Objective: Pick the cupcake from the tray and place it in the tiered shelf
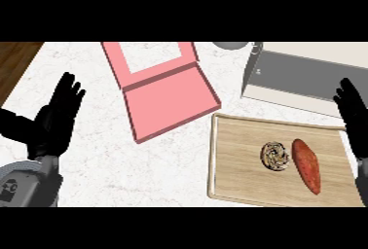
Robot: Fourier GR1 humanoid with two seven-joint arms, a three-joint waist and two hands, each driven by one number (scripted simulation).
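Round brown swirl-topped cupcake (pixel 274 156): on pale wooden tray (pixel 237 160), untouched. Pink tiered shelf (pixel 169 99): up and left of the tray, unfilled. Left hand (pixel 61 109), right hand (pixel 354 109): open, holding nothing. Task unstarted.

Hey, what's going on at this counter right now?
Nothing is being handled yet. The cupcake sits on the wooden tray beside a sweet potato, touched by neither hand. The left hand shows open at the left edge and the right hand open at the right edge, fingers up, both resting. The pink tiered shelf lies up and to the left of the tray with nothing on it, so the cupcake has not been picked up.
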